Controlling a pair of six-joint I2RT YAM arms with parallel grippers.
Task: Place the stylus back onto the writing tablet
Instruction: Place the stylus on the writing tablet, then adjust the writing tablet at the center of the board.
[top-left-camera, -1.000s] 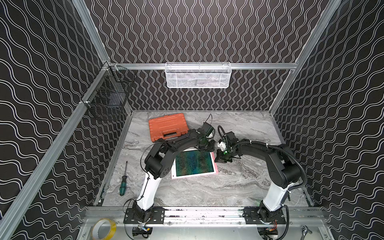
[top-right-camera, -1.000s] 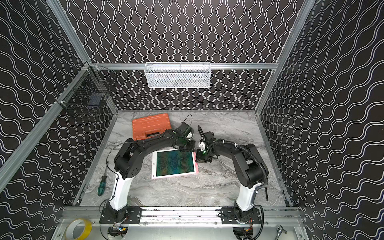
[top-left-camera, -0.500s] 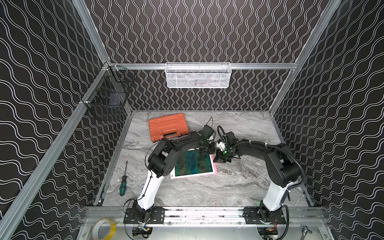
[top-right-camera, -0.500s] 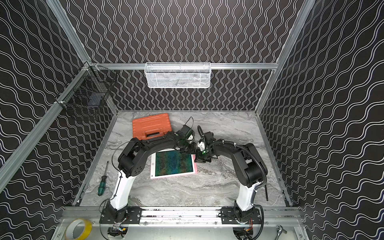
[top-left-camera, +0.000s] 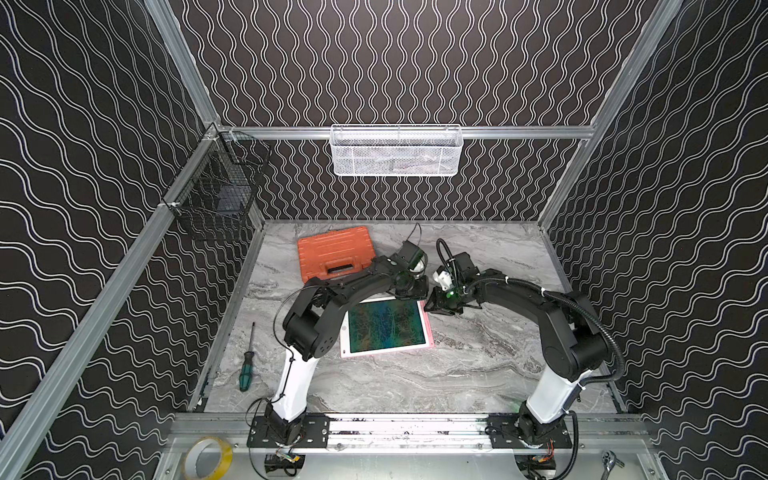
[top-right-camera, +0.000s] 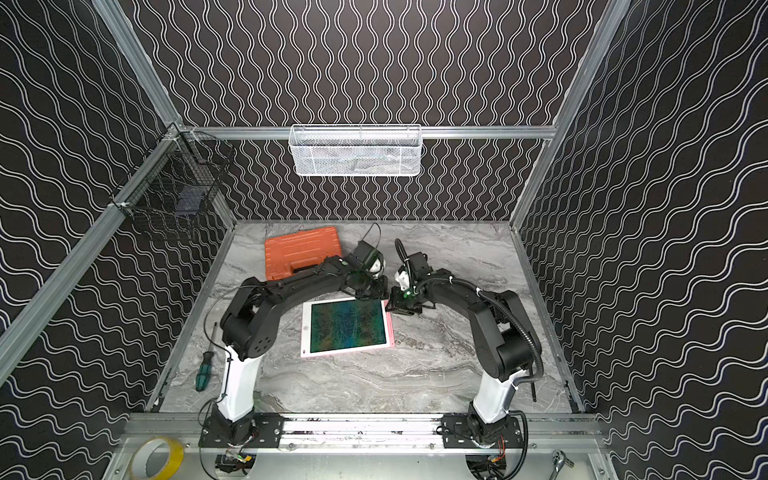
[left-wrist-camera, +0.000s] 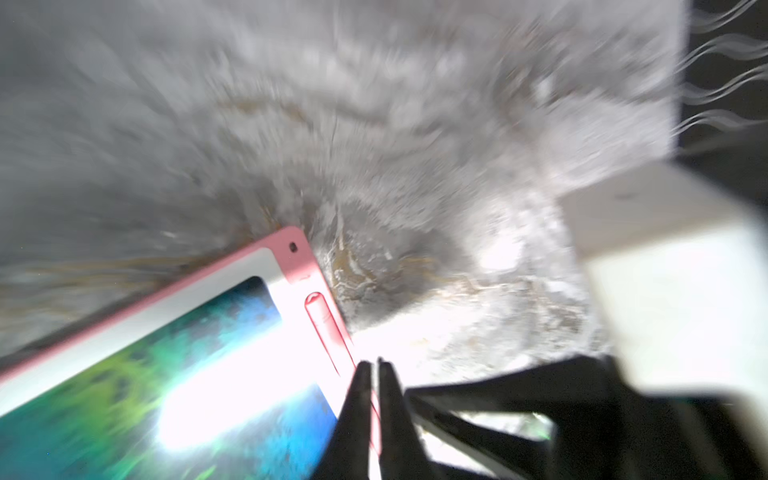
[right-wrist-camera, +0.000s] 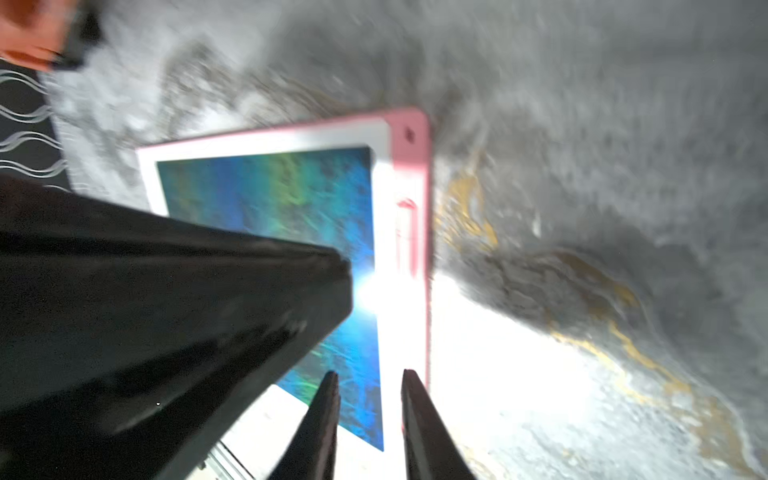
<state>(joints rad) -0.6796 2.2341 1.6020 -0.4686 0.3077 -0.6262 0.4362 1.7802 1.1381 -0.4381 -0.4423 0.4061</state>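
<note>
Marble desk (top-left-camera: 478, 374); tablet (top-left-camera: 386, 326) at centre, stylus (left-wrist-camera: 322, 320) along its right edge; left gripper (left-wrist-camera: 374, 370) narrowly astride stylus, grip unclear; right gripper (right-wrist-camera: 370, 378) spread.

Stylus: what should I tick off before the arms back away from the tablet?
1. Stylus lying in the groove along the tablet's pink edge: ok where visible.
2. Its far end seated: cannot tell, the left gripper hides it.
3. Right gripper open, nothing between its fingers: ok.
4. Left gripper free of the stylus: cannot tell, fingers barely parted.
5. Tablet flat on the table: ok.
</note>
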